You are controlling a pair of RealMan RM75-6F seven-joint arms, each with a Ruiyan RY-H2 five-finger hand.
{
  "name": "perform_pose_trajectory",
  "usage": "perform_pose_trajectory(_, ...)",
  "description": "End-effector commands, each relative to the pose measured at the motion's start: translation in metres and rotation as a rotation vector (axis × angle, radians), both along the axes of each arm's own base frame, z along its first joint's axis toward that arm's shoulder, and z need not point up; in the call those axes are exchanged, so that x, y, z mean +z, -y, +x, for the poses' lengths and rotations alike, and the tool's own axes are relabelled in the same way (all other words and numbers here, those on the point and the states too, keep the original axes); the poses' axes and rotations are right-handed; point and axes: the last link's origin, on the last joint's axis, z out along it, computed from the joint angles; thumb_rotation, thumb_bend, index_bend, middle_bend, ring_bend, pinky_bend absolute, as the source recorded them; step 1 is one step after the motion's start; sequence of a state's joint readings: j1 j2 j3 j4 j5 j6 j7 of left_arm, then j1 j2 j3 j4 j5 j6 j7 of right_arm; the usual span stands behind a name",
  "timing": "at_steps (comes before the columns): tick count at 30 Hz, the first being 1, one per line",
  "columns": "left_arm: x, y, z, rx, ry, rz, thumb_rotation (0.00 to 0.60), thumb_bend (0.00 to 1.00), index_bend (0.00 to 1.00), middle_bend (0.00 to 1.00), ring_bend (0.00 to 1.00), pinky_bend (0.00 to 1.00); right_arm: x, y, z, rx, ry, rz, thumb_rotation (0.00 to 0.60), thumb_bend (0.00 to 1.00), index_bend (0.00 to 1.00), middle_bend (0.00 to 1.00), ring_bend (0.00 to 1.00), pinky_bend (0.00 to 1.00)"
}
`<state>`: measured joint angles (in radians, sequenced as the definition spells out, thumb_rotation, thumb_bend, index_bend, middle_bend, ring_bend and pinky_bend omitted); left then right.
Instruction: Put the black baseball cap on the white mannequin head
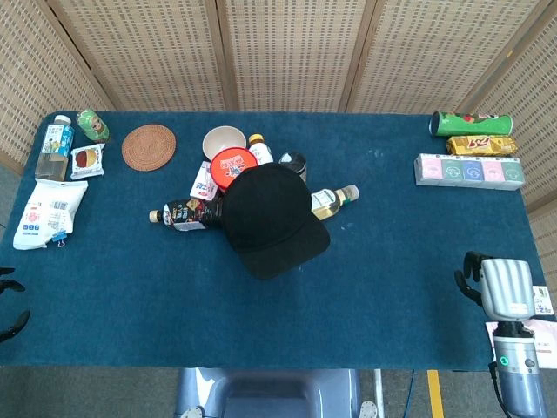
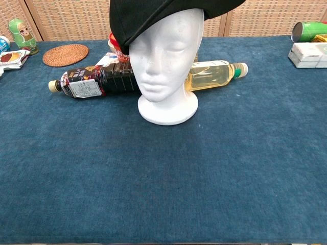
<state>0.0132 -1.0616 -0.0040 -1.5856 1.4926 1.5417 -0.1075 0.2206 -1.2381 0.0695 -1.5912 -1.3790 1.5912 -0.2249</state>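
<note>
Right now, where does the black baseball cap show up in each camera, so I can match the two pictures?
Head view: the black baseball cap sits mid-table, seen from above, hiding the mannequin head beneath it.
Chest view: the cap runs along the top edge, on the white mannequin head.
Shared landmark: the yellow drink bottle lying just right of the cap.
</note>
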Motion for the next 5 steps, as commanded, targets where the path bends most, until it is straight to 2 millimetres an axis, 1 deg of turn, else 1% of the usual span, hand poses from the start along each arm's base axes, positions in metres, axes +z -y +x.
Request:
perform_pose_trajectory(1,-0.0039,0.0028,-0.0016,0.002,0.009,-0.008,0.600,0.25,0.41,0.28,0.23,0.26,-0.0013,-0.0103,-0.0055,-0.025,0.006,-0.007,0.600,0.33,0.71,0.76,0.84,0.86)
perform_pose_trajectory(5,-0.0093,0.0018,0.0021,-0.024,0.022,-0.028,0.600,0.25,0.41,0.28,0.23,0.26,-0.0045,-0.0159,-0.0096,-0.040,0.012,0.005,0.600,0.33,0.71,0.76,0.84,0.86)
